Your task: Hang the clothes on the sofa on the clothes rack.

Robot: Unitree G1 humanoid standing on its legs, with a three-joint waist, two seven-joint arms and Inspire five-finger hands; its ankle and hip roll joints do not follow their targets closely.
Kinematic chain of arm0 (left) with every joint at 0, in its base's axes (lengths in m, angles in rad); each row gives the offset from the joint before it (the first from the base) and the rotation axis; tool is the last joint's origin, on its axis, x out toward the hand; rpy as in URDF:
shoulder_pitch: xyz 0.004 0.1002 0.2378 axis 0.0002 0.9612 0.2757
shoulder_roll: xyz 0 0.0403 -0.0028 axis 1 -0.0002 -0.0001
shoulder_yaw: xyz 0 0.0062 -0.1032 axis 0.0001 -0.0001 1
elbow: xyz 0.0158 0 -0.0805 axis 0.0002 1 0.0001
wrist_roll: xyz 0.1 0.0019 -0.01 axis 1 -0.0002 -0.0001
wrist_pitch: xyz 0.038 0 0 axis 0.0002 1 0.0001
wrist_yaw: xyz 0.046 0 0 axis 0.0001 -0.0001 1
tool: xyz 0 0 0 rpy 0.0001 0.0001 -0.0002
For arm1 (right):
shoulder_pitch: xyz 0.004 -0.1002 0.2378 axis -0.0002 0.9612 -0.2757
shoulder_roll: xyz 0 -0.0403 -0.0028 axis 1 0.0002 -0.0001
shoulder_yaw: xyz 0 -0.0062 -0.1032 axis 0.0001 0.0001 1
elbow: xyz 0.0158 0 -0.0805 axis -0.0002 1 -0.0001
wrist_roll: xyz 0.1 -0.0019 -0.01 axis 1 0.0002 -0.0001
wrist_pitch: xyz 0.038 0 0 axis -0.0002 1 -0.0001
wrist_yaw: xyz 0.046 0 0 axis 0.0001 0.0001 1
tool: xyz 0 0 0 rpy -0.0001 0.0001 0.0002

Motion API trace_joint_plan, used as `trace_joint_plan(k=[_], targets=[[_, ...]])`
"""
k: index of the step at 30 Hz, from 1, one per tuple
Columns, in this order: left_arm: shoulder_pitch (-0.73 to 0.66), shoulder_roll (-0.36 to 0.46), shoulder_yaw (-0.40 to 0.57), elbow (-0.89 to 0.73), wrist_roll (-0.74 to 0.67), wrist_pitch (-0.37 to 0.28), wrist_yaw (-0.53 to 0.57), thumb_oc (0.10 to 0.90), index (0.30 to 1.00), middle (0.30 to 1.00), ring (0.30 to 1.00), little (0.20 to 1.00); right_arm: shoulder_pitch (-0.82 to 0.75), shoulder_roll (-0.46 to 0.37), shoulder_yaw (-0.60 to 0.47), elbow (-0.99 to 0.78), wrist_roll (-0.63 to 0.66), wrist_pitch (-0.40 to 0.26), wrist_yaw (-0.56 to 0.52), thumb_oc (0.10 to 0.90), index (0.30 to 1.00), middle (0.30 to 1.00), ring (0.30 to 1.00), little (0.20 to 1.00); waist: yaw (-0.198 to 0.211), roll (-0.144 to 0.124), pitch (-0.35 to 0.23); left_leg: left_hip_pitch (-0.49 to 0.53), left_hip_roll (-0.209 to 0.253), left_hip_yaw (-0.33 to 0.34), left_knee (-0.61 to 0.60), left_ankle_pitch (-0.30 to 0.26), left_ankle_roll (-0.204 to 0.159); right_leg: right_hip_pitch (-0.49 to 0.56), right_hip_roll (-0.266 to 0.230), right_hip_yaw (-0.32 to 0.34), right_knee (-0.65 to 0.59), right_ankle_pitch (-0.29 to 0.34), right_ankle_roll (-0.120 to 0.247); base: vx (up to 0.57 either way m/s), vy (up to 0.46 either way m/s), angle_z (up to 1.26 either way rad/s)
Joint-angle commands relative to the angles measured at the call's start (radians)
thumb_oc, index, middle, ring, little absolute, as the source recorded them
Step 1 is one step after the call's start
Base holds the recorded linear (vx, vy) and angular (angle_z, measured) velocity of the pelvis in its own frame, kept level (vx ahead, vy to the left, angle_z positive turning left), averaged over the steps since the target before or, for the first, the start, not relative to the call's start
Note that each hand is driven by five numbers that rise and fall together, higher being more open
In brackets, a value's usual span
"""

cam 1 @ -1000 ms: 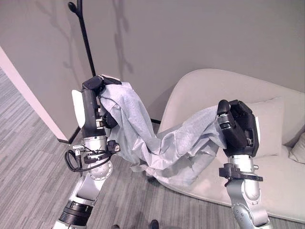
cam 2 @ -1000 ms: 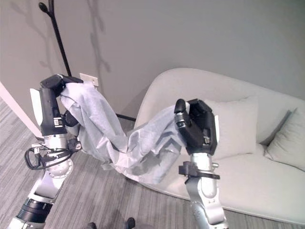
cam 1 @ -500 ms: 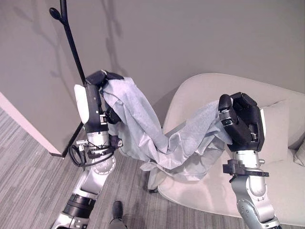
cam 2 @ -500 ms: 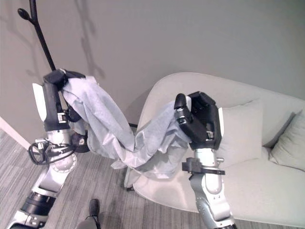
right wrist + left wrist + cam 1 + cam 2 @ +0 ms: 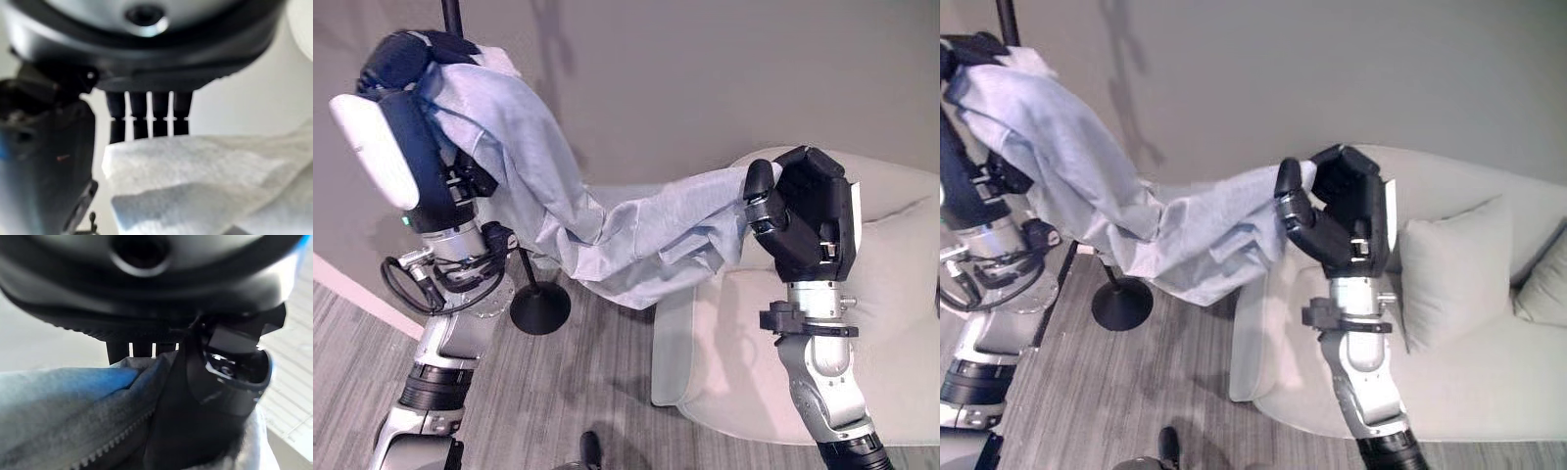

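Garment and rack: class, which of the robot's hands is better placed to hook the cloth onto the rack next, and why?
Probably the left hand: it holds the garment high beside the rack pole. The right hand grips the other end over the sofa.

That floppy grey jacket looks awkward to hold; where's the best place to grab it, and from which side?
Probably at its two ends, as now. The grey jacket sags in the middle, so gripping it there would let both halves droop. The left hand pinches the raised end near the rack pole, by the zip edge; the right hand clamps the other end from the sofa side. Thumb-and-finger pinches on bunched edges suit cloth.
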Motion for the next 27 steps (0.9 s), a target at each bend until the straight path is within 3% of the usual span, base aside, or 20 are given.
trace_joint_plan(k=[1, 5, 6, 8, 9, 10, 13, 14, 16, 22, 25, 26, 27], targets=[[0.024, 0.037, 0.089, -0.091, 0.047, -0.026, 0.029, 0.400, 0.300, 0.300, 0.300, 0.300, -0.031, -0.039, -0.104, -0.062, -0.027, -0.120, -0.045, 0.400, 0.300, 0.300, 0.300, 0.300, -0.028, -0.009, -0.140, -0.010, 0.061, -0.033, 0.020, -0.059, -0.114, 0.084, 0.159, -0.005, -0.307, 0.090, -0.096, 0.10, -0.030, 0.53], [0.062, 0.044, 0.135, -0.138, 0.092, -0.028, 0.010, 0.400, 0.300, 0.300, 0.300, 0.300, -0.024, -0.060, -0.120, -0.094, -0.042, -0.121, -0.018, 0.400, 0.300, 0.300, 0.300, 0.300, -0.010, -0.028, -0.127, -0.033, 0.061, -0.040, 0.148, -0.088, -0.128, 0.140, 0.164, 0.017, -0.389, 0.122, -0.111, 0.08, -0.113, 0.43], [0.076, 0.058, 0.157, -0.158, 0.108, -0.024, 0.014, 0.400, 0.300, 0.300, 0.300, 0.300, -0.026, -0.087, -0.140, -0.095, -0.062, -0.119, -0.016, 0.400, 0.300, 0.300, 0.300, 0.300, 0.005, -0.037, -0.119, -0.076, 0.068, -0.030, 0.246, -0.078, -0.143, 0.164, 0.154, -0.006, -0.425, 0.135, -0.112, -0.01, -0.072, 0.00], [0.069, 0.067, 0.153, -0.152, 0.120, -0.020, 0.025, 0.400, 0.300, 0.300, 0.300, 0.300, -0.028, -0.100, -0.146, -0.089, -0.072, -0.119, -0.021, 0.400, 0.300, 0.300, 0.300, 0.300, -0.001, -0.038, -0.116, -0.115, 0.090, -0.013, 0.303, -0.066, -0.157, 0.178, 0.151, -0.022, -0.449, 0.144, -0.114, 0.00, -0.055, 0.34], [0.040, 0.082, 0.143, -0.140, 0.134, -0.009, 0.045, 0.400, 0.300, 0.300, 0.300, 0.300, -0.029, -0.123, -0.167, -0.084, -0.092, -0.120, -0.039, 0.400, 0.300, 0.300, 0.300, 0.300, -0.028, -0.038, -0.128, -0.121, 0.181, 0.095, 0.298, -0.026, -0.180, 0.189, 0.140, -0.063, -0.456, 0.133, -0.113, 0.04, -0.025, 0.75], [0.031, 0.095, 0.146, -0.137, 0.152, 0.007, 0.053, 0.400, 0.300, 0.300, 0.300, 0.300, -0.029, -0.128, -0.172, -0.088, -0.102, -0.123, -0.049, 0.400, 0.300, 0.300, 0.300, 0.300, -0.035, -0.035, -0.137, -0.109, 0.208, 0.138, 0.264, -0.024, -0.183, 0.186, 0.140, -0.077, -0.457, 0.127, -0.113, 0.08, -0.015, 0.83], [0.039, 0.110, 0.166, -0.130, 0.186, 0.053, 0.077, 0.400, 0.300, 0.300, 0.300, 0.300, -0.020, -0.133, -0.181, -0.111, -0.130, -0.121, -0.053, 0.400, 0.300, 0.300, 0.300, 0.300, -0.034, -0.030, -0.165, -0.059, 0.203, 0.162, 0.142, -0.007, -0.187, 0.188, 0.138, -0.083, -0.459, 0.116, -0.106, 0.10, 0.023, 0.82], [0.034, 0.119, 0.163, -0.130, 0.204, 0.064, 0.062, 0.400, 0.300, 0.300, 0.300, 0.300, -0.011, -0.141, -0.187, -0.113, -0.150, -0.114, -0.055, 0.400, 0.300, 0.300, 0.300, 0.300, -0.039, -0.025, -0.188, -0.028, 0.199, 0.147, 0.051, 0.037, -0.200, 0.194, 0.138, -0.092, -0.464, 0.109, -0.101, 0.12, 0.044, -0.24], [0.018, 0.128, 0.154, -0.130, 0.222, 0.066, 0.058, 0.400, 0.300, 0.300, 0.300, 0.300, -0.010, -0.143, -0.193, -0.110, -0.155, -0.115, -0.057, 0.400, 0.300, 0.300, 0.300, 0.300, -0.046, -0.021, -0.199, -0.018, 0.220, 0.157, 0.005, 0.082, -0.216, 0.197, 0.133, -0.106, -0.464, 0.102, -0.100, 0.07, 0.030, -0.24], [-0.035, 0.161, 0.105, -0.074, 0.259, 0.098, 0.093, 0.400, 0.300, 0.300, 0.300, 0.300, -0.041, -0.175, -0.184, -0.093, -0.159, -0.127, -0.083, 0.400, 0.300, 0.300, 0.300, 0.300, -0.054, -0.004, -0.199, -0.039, 0.277, 0.127, -0.065, 0.151, -0.241, 0.211, 0.113, -0.136, -0.454, 0.073, -0.094, 0.07, 0.066, 0.09], [-0.062, 0.190, 0.094, -0.016, 0.275, 0.119, 0.115, 0.400, 0.300, 0.300, 0.300, 0.300, -0.071, -0.225, -0.198, -0.073, -0.182, -0.123, -0.108, 0.400, 0.300, 0.300, 0.300, 0.300, -0.050, 0.010, -0.185, -0.098, 0.314, 0.053, -0.065, 0.146, -0.267, 0.236, 0.086, -0.137, -0.445, 0.049, -0.091, 0.19, 0.241, 0.23], [-0.047, 0.217, 0.118, -0.008, 0.297, 0.142, 0.134, 0.400, 0.300, 0.300, 0.300, 0.300, -0.094, -0.240, -0.198, -0.073, -0.203, -0.116, -0.113, 0.400, 0.300, 0.300, 0.300, 0.300, -0.035, 0.023, -0.180, -0.099, 0.323, -0.029, -0.065, 0.150, -0.279, 0.253, 0.077, -0.104, -0.442, 0.042, -0.089, 0.32, 0.319, 0.06], [-0.030, 0.236, 0.138, -0.010, 0.309, 0.152, 0.129, 0.400, 0.300, 0.300, 0.300, 0.300, -0.102, -0.246, -0.202, -0.077, -0.215, -0.113, -0.112, 0.400, 0.300, 0.300, 0.300, 0.300, -0.027, 0.033, -0.186, -0.083, 0.322, -0.068, -0.065, 0.139, -0.283, 0.265, 0.068, -0.089, -0.442, 0.038, -0.083, 0.39, 0.370, -0.15]])
